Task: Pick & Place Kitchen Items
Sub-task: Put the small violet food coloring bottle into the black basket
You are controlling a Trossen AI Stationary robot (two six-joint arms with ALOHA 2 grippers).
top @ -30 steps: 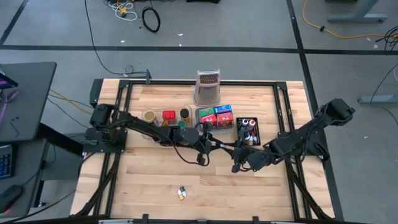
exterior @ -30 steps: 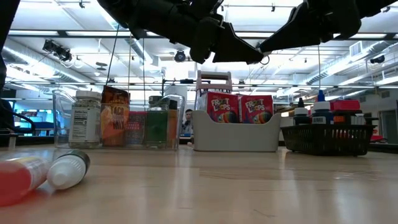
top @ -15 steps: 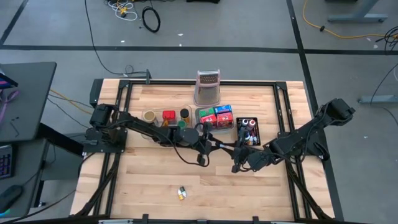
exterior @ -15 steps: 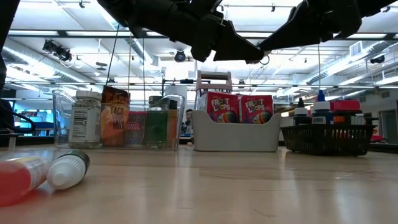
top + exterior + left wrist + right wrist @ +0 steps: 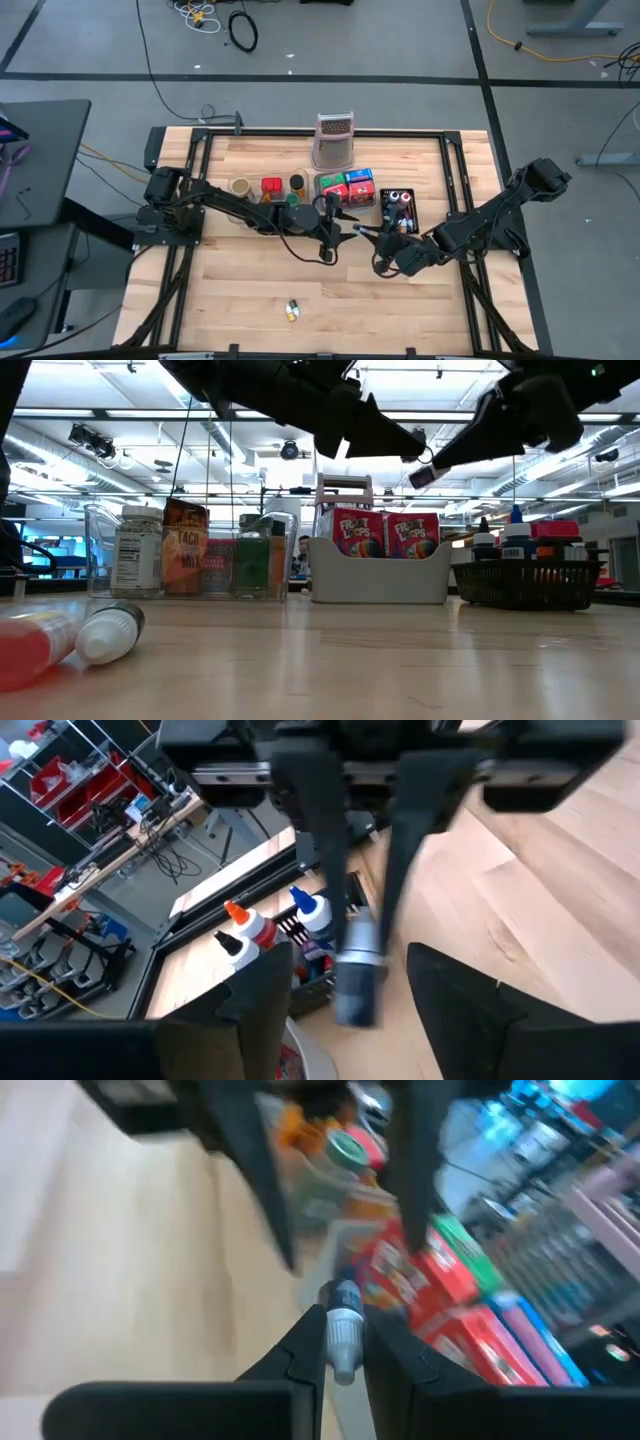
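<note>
My right gripper [image 5: 368,233] is shut on a small grey capsule-like piece [image 5: 343,1332] above the table's middle; the piece also shows in the low view [image 5: 421,477]. My left gripper [image 5: 345,226] faces it from the table's left. It is open, and its fingers [image 5: 262,1005] stand wide on either side of the piece [image 5: 356,970] without touching it. Other kitchen items stand in a clear tray [image 5: 250,196], a grey tray [image 5: 318,180] and a black basket [image 5: 412,212] along the far side. My right gripper pinches the capsule-like piece [image 5: 344,1342] between its two fingertips. The piece's free end sticks out past the fingers toward my left gripper. The fingers come from the table's right, slanting down. The piece is lifted clear of the table.
A tall metal grater [image 5: 335,140] stands behind the trays. A red and white tube [image 5: 60,640] lies on the bare wood near the front edge; it shows small in the high view [image 5: 292,310].
The two grippers met tip to tip above the table's middle. They have come apart: my right gripper has dropped a little and drawn back toward the table's right, carrying the small piece at its fingertips.
</note>
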